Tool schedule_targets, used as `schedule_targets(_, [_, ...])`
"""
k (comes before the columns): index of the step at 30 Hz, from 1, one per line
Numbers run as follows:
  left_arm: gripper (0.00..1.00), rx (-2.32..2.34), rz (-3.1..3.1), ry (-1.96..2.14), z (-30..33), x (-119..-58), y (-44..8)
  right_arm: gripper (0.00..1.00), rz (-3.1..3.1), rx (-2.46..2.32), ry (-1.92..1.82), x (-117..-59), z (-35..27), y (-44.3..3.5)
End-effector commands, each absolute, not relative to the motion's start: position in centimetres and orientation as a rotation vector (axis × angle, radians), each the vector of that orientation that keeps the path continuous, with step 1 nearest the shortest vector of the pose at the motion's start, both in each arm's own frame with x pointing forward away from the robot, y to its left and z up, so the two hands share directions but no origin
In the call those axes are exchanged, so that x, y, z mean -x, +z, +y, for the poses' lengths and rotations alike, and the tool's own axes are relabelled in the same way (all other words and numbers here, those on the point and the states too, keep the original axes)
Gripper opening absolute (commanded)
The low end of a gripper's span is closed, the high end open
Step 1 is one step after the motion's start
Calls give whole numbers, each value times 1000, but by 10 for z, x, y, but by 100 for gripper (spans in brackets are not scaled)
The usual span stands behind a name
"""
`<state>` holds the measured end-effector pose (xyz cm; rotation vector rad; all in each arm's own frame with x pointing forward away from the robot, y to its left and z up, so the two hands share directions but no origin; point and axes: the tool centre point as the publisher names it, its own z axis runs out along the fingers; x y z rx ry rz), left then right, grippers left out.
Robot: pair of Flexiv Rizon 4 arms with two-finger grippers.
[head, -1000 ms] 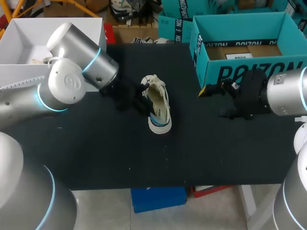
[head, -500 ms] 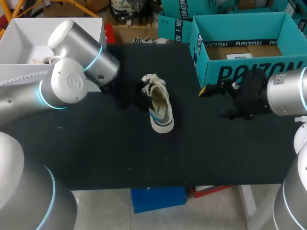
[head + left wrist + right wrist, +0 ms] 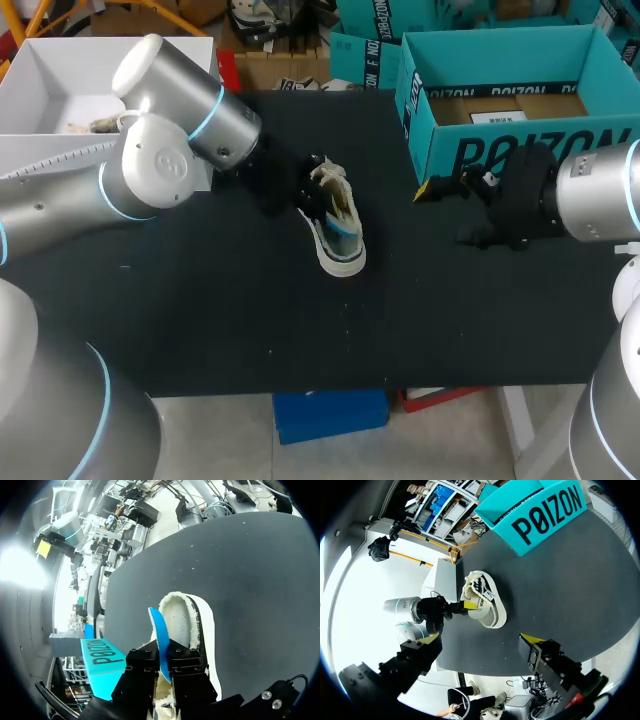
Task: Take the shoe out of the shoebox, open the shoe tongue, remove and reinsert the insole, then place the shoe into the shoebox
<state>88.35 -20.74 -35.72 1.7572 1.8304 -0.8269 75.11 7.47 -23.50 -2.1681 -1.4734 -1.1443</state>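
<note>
Cream shoe sits mid-counter, well apart from the teal cardboard box. Thick white rubber sole, fleecy lining inside. Thin blue insole sticks up out of it, pinched flat in L claw, fingers closed on it. R claw spread wide, empty, near box.

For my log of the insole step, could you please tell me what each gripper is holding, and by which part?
The left gripper pinches the blue insole by its near end, over the shoe. The right gripper holds nothing.
</note>
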Motion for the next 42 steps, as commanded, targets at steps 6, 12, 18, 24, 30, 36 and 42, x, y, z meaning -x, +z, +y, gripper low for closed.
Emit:
schedule_targets(6, [0, -1804, 1878, -784, -201, -887, -373, 100, -1474, 2174, -1142, -752, 77, -235])
schedule_targets(12, [0, -1786, 1918, -764, -192, -891, -382, 100, -1474, 2174, -1142, -752, 77, -235])
schedule_targets(18, [0, -1775, 1927, -748, -195, -896, -384, 100, -1474, 2174, -1142, -752, 77, -235])
schedule_targets(24, [0, -1767, 1941, -731, -200, -905, -389, 100, -1474, 2174, -1142, -752, 77, -235])
schedule_targets(30, [0, -1756, 1947, -720, -202, -908, -388, 100, -1474, 2174, -1142, -752, 77, -235])
schedule_targets(36, [100, -1757, 1912, -786, -208, -900, -379, 100, -1474, 2174, -1142, -752, 77, -235])
schedule_targets(42, [100, -1733, 1858, -861, -206, -890, -354, 100, -1474, 2174, -1142, -752, 77, -235])
